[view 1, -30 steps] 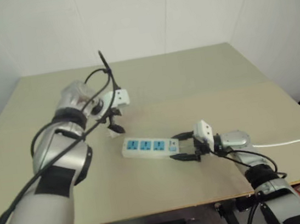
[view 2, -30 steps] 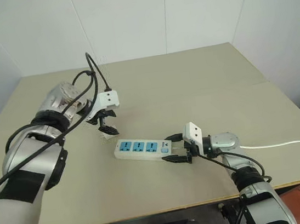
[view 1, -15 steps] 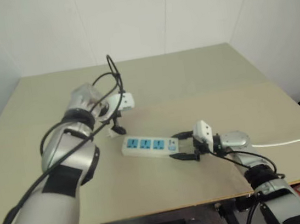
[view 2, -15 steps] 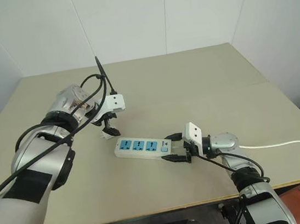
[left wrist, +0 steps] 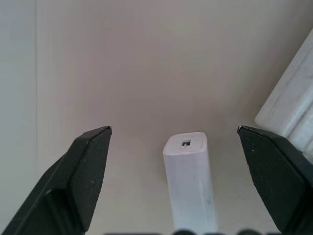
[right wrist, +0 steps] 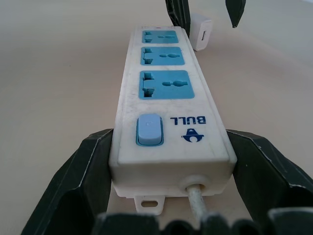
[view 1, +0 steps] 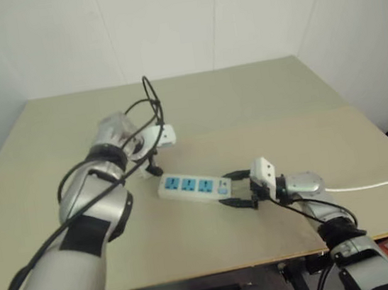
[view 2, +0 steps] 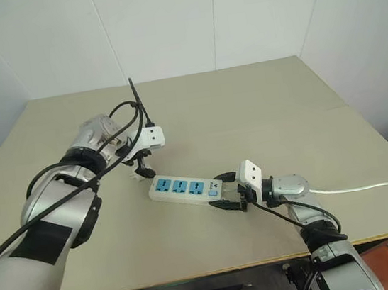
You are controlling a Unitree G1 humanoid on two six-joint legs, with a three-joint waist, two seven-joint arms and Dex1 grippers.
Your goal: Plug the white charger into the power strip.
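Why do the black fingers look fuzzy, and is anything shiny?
In the right wrist view the near black fingers blur, being so close, while the power strip stays sharp. In the left wrist view the white charger is sharp under soft, even light. No glare; shadows are faint.

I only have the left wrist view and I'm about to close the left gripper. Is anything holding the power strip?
Observer: Yes. The right gripper grips the power strip at its switch end, one finger against each long side.
Operator: Any socket taken?
Observer: No, all three blue sockets are empty.
Operator: Which end of the strip is my charger near?
Observer: The white charger lies on the table beside the end opposite the switch, apart from the strip.
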